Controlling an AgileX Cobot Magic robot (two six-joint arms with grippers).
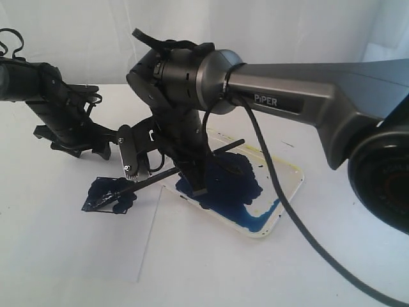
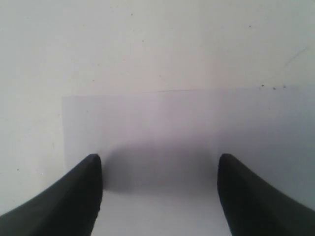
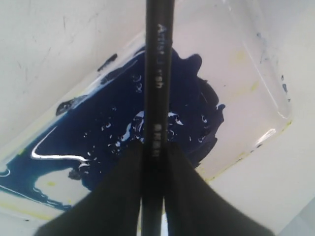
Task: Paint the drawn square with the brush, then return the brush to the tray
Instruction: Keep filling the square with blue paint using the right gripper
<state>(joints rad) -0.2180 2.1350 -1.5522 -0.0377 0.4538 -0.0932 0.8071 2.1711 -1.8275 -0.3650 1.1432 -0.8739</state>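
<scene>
The drawn square (image 1: 107, 196) on the white paper sheet (image 1: 121, 249) is smeared with dark blue paint. The long black brush (image 1: 156, 178) slants from above the tray (image 1: 291, 187) down toward the square, and its dark tip reaches the smear's near edge. My right gripper (image 1: 192, 180) is shut on the handle over the tray's left end. In the right wrist view the brush (image 3: 158, 64) runs out from between the closed fingers (image 3: 118, 196), above the tray (image 3: 236, 83) and its blue blotch (image 3: 108, 132). My left gripper (image 1: 89, 148) hovers open behind the square, holding nothing.
The left wrist view has only the paper sheet (image 2: 162, 118) on the white table beneath the open left gripper (image 2: 158, 162). The right arm's cable (image 1: 287, 211) hangs across the tray. The right forearm (image 1: 307, 96) fills the upper right.
</scene>
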